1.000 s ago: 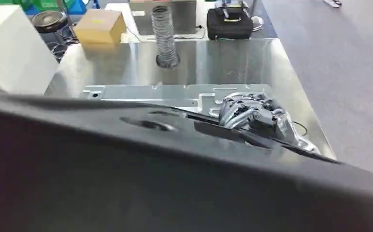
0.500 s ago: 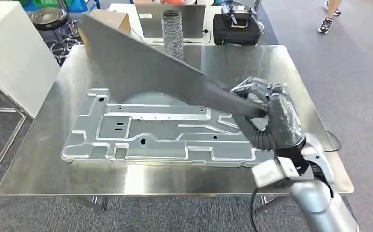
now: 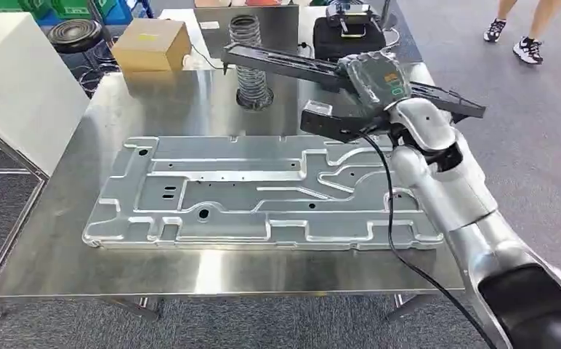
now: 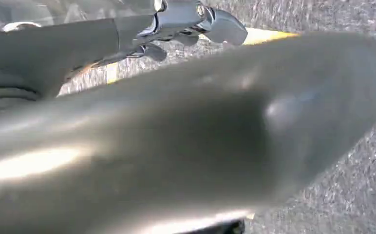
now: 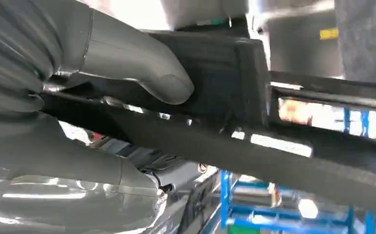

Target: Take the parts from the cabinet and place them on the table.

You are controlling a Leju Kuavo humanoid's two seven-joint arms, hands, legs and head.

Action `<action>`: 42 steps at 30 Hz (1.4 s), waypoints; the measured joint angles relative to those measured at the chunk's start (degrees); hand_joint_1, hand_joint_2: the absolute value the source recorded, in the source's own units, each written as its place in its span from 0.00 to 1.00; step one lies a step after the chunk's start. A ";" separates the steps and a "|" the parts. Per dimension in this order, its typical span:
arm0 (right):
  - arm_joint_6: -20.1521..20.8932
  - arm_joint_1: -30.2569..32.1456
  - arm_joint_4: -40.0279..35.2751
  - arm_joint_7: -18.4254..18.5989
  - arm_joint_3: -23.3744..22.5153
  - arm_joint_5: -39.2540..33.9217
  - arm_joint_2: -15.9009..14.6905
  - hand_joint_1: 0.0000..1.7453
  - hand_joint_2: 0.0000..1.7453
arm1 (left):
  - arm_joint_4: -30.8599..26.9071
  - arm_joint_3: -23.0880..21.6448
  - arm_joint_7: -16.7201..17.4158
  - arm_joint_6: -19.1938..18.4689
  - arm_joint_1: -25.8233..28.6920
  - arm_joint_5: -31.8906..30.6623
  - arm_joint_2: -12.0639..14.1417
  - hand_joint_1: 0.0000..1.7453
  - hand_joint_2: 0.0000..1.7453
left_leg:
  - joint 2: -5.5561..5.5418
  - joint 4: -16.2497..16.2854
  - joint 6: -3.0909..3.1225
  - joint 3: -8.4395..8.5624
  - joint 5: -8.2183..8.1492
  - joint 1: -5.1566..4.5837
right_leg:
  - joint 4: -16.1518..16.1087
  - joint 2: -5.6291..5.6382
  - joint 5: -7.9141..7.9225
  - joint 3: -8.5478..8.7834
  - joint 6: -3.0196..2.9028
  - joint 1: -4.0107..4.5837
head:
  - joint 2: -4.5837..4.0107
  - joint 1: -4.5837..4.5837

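**Dark panel held above the table, stamped plate lying flat**

The right robot hand [image 3: 370, 81] is clamped on a long dark panel [image 3: 285, 64], which it holds nearly level above the far half of the table [image 3: 67, 269]. In the head view the panel shows edge-on, reaching from near the corrugated hose [image 3: 247, 58] on one side to beyond the table's right edge on the other. It is clear of the table surface. In the right wrist view the thick grey thumb [image 5: 137, 63] lies against the panel [image 5: 225, 83], with the rest of the hand [image 5: 103, 126] on its other face.

A large stamped metal plate [image 3: 248, 193] lies flat on the table, filling most of its middle; its right end lies under the right arm. The hose stands upright at the far edge of the table, just behind the plate.

Beyond the table sit a cardboard box [image 3: 151, 42] to the left and a black case [image 3: 344, 36] to the right. A white cabinet [image 3: 12, 80] stands at the left side. A person's feet [image 3: 514, 40] show on the grey floor at upper right.

In the left wrist view the left robot hand [image 4: 186, 19] is blurred, beside a large grey out-of-focus shape; whether its fingers are apart or together, I cannot tell.
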 joint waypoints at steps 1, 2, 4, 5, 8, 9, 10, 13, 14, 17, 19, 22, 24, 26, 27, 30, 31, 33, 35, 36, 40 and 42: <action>0.22 -0.86 2.92 -0.73 1.61 1.42 1.16 1.00 1.00 | 0.00 -0.26 -0.04 0.06 0.03 0.02 0.00 0.00 0.00 | 0.00 4.73 -0.20 -2.36 -1.76 0.03 | 0.02 0.06 -0.08 0.01 -0.13 0.06 | 0.00 -0.02; 0.00 -1.24 5.51 -1.34 3.16 2.59 2.26 1.00 1.00 | 0.00 -0.48 -0.07 0.13 0.02 0.02 0.00 0.00 0.00 | 0.00 8.35 -0.29 -4.37 -2.61 0.04 | 0.03 0.15 -0.14 0.07 -0.22 0.13 | 0.00 -0.04; -1.16 -1.39 11.94 -2.68 6.79 4.49 5.83 1.00 1.00 | 0.00 -0.83 -0.22 0.57 -0.01 0.04 -0.04 0.00 0.00 | 0.00 6.81 -0.11 -4.52 0.22 0.03 | 0.05 0.45 -0.36 0.43 -0.36 0.33 | 0.00 -0.04; -1.92 -1.39 15.11 -3.31 8.61 5.02 7.77 1.00 1.00 | 0.00 -0.88 -0.29 0.83 -0.02 0.07 -0.06 0.00 0.00 | 0.00 2.33 0.19 -2.63 3.02 0.01 | 0.05 0.57 -0.53 0.68 -0.39 0.46 | 0.00 -0.02; -4.11 -1.62 22.47 -4.69 12.95 5.12 12.60 1.00 1.00 | 0.00 -1.14 -0.83 1.20 -0.11 0.07 0.20 0.00 0.00 | 0.02 -9.42 1.62 2.96 6.98 -0.59 | 0.03 0.65 -1.12 1.10 -0.14 1.03 | 0.00 0.07; -4.59 -1.61 24.55 -4.95 14.18 4.95 14.04 1.00 1.00 | 0.00 -1.33 -1.16 1.25 -0.17 0.09 0.13 0.00 0.00 | -0.06 -9.76 1.64 2.76 7.07 -0.76 | -0.02 0.66 -1.05 0.90 0.15 0.77 | 0.00 -0.09; -5.06 -1.30 26.39 -5.14 15.22 4.62 15.37 1.00 1.00 | 0.00 -1.49 -1.38 1.29 -0.06 0.09 0.15 0.00 0.00 | -0.12 -9.88 1.78 2.67 7.05 -0.82 | -0.12 0.59 -1.13 0.96 0.39 0.68 | 0.00 0.05; -6.38 -0.18 29.58 -5.43 16.97 3.90 17.77 1.00 1.00 | 0.00 -2.21 -1.60 1.62 0.11 0.09 0.24 0.00 0.00 | -0.15 -11.14 2.51 3.47 7.45 -0.15 | 0.61 0.39 -2.08 1.10 1.19 0.88 | 0.00 0.04; -6.64 -0.19 30.33 -5.47 17.43 3.83 18.30 1.00 1.00 | 0.00 -2.25 -1.62 1.64 0.04 0.09 0.24 0.00 0.00 | -0.12 -11.27 2.81 3.54 7.43 -0.05 | 3.24 0.36 -3.78 -0.23 1.32 0.87 | 0.00 0.33; -6.97 0.20 32.30 -5.45 18.48 3.77 19.04 1.00 1.00 | 0.00 -2.45 -1.62 1.68 0.01 0.09 0.22 0.00 0.00 | -0.13 -11.14 3.01 3.54 7.24 -0.07 | 17.22 0.35 -9.40 -7.65 1.84 0.46 | 0.00 0.35; -7.10 0.43 32.98 -5.47 18.96 3.59 19.22 1.00 1.00 | 0.00 -2.69 -1.62 1.70 0.13 0.09 0.20 0.00 0.00 | -0.20 -10.93 2.94 3.68 6.96 -0.03 | 17.09 0.32 -7.19 -8.42 2.06 0.23 | 0.00 0.41; -6.86 0.28 33.44 -6.68 19.11 1.71 19.66 1.00 1.00 | 0.00 -3.04 -1.62 1.62 0.13 0.09 0.11 0.00 0.00 | -0.30 -10.06 2.31 3.90 6.20 0.00 | 2.63 0.16 0.45 -1.87 1.76 0.01 | 0.00 0.42; -6.57 0.77 33.70 -7.77 19.18 0.31 20.05 1.00 1.00 | 0.00 -3.61 -1.62 1.55 0.03 0.09 0.11 0.00 0.00 | -0.35 -9.58 1.64 3.70 5.77 -0.31 | 0.64 0.28 0.15 -1.17 1.13 0.24 | 0.00 0.37; -5.98 1.33 34.13 -8.58 19.20 -0.78 20.31 0.00 0.00 | 0.00 -3.83 -1.60 1.42 0.02 0.09 0.07 0.00 1.00 | -0.28 -9.81 1.01 3.91 5.81 -0.11 | 0.63 0.43 0.13 -1.12 0.54 0.62 | 0.00 0.42; -5.71 1.39 34.33 -8.85 19.22 -1.28 20.53 0.00 0.00 | 0.00 -3.98 -1.60 1.31 -0.05 0.09 0.07 0.00 1.00 | -0.29 -9.82 0.68 4.01 5.76 -0.10 | 0.29 0.46 0.31 -0.98 0.20 0.48 | 0.00 0.39; -4.94 2.78 35.53 -9.87 19.81 -2.77 21.03 0.00 0.00 | 0.00 -4.33 -1.79 1.18 -0.08 0.09 0.00 0.00 1.00 | -0.14 -3.12 -0.35 1.20 1.30 0.27 | -0.19 0.31 0.64 -0.59 -0.53 0.08 | 0.00 0.31; -4.89 3.26 35.91 -10.19 19.92 -3.25 21.12 0.00 0.00 | 0.00 -4.44 -1.82 1.18 -0.06 0.09 0.00 0.00 1.00 | -0.14 1.94 -0.62 -1.10 -1.05 0.37 | -0.17 0.30 0.62 -0.59 -0.57 0.13 | 0.00 0.31; -4.89 3.78 36.51 -10.26 19.99 -3.71 21.14 0.00 0.00 | 0.00 -4.68 -1.88 1.16 0.08 0.11 -0.09 0.00 1.00 | -0.13 8.64 -0.92 -4.34 -2.93 0.48 | -0.13 0.29 0.58 -0.59 -0.61 0.15 | 0.00 0.31; -4.80 3.69 36.80 -10.43 19.99 -4.39 21.21 0.00 0.00 | 0.00 -4.79 -1.92 1.09 0.11 0.11 -0.11 0.00 0.00 | -0.11 4.70 -0.86 -2.50 0.08 0.58 | -0.12 0.41 0.52 -0.41 -0.53 0.14 | 0.00 0.31; -4.50 3.69 36.87 -10.85 19.96 -5.46 21.23 0.00 0.00 | 0.00 -4.83 -2.06 0.96 0.07 0.11 -0.09 0.00 0.00 | -0.11 -0.74 -0.67 0.28 2.84 0.59 | -0.12 0.50 0.43 -0.21 -0.40 0.14 | 0.00 0.33; 1.19 3.97 35.84 -14.51 17.81 -16.47 21.12 0.00 0.00 | 0.00 -4.88 -3.00 0.61 -0.17 0.11 -0.09 0.00 0.00 | -0.17 -10.02 0.73 4.99 5.18 0.03 | -0.13 0.74 0.34 -0.04 0.75 0.45 | 0.00 0.37; 4.71 4.41 34.06 -15.74 15.98 -22.52 20.88 0.00 0.00 | 0.00 -4.92 -2.97 0.79 -0.02 0.11 -0.06 0.00 0.00 | -0.18 -10.10 1.43 4.98 5.30 -0.13 | -0.52 0.75 0.55 0.15 1.40 0.32 | 0.00 0.35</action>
